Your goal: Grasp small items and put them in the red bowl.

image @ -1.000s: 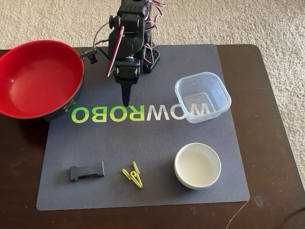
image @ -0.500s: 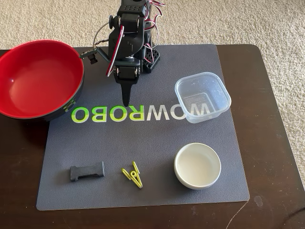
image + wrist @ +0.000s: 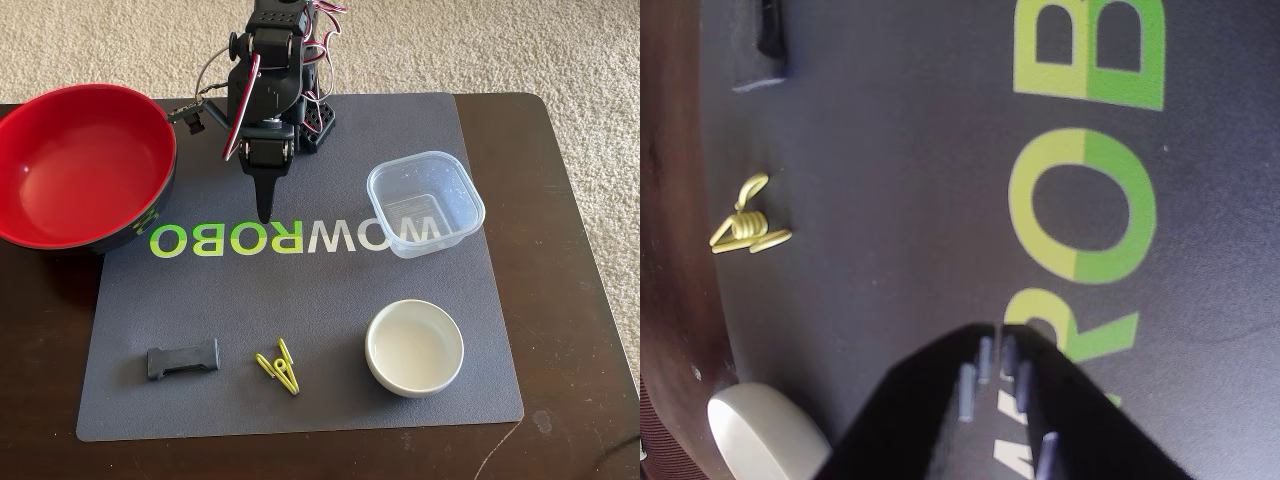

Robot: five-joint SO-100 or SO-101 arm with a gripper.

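Nothing has moved: hand (image 3: pixel 265 215) hangs empty, fingers together, over the grey mat (image 3: pixel 300 300); large glossy red bowl (image 3: pixel 75 165) empty, task unstarted.

1. Red bowl (image 3: pixel 75 170): large, upright, empty, at the fixed view's upper left.
2. Clear square tub (image 3: pixel 425 203): upright, right side.
3. White bowl (image 3: pixel 414 347): lower right.
4. Black buckle piece (image 3: pixel 183 359) and yellow-green clip (image 3: pixel 279 367): lying flat, lower left.

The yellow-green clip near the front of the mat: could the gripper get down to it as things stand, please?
Probably yes. The clip lies alone on open mat, apart from the black buckle and white bowl. The shut gripper has nothing between it and the clip.
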